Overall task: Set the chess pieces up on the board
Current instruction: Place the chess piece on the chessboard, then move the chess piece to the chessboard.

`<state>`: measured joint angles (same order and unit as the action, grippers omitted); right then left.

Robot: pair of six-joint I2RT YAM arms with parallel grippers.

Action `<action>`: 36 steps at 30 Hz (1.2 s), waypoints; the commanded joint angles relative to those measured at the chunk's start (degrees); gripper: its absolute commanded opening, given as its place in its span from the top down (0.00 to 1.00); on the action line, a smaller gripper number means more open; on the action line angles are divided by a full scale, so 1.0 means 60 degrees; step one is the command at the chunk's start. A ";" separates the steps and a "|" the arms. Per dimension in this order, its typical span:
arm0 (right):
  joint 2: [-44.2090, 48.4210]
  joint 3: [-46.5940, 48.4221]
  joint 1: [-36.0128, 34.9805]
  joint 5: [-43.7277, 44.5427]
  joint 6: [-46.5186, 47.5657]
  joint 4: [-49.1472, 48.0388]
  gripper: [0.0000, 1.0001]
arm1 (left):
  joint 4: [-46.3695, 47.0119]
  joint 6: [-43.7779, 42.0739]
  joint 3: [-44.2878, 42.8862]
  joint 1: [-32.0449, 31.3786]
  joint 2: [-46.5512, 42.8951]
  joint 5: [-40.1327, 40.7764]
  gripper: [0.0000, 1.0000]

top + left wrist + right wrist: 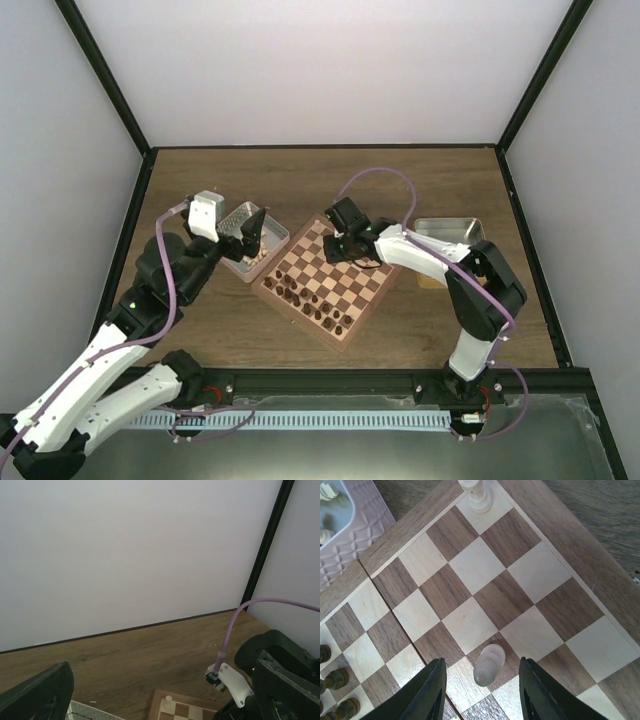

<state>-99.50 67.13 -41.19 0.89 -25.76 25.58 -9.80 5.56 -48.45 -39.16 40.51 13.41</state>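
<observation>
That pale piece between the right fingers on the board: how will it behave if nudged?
The pale piece looks small and wooden, probably light and stiff. It stands narrow between the open fingers of the right gripper; a brush would likely tip it. Its rounded shape might then roll across the board.

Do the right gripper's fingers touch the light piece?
No, board shows between the light piece and each finger of the right gripper.

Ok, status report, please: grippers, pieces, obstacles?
Left gripper open, empty, above tray. Right gripper open around light piece on board. Nothing blocking.
</observation>
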 commanded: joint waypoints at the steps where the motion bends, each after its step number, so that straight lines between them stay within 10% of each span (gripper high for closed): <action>1: -0.0062 0.0525 -0.0086 -0.0040 -0.0036 0.0393 0.58 | -0.0303 -0.0036 -0.0541 0.0008 -0.0179 -0.0317 0.00; 20: -0.0817 0.0900 -0.0079 0.0445 -0.0258 0.0502 0.84 | 0.0249 -0.0546 0.0322 0.0012 -0.0176 0.0219 0.00; 36: -0.1287 0.1333 -0.0065 0.1432 -0.0509 0.0336 0.85 | 0.0333 -0.0419 0.0631 0.0020 -0.0317 0.0630 0.00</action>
<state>-106.43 73.38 -41.23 5.82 -27.11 27.79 -9.41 2.74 -45.39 -39.16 39.11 15.49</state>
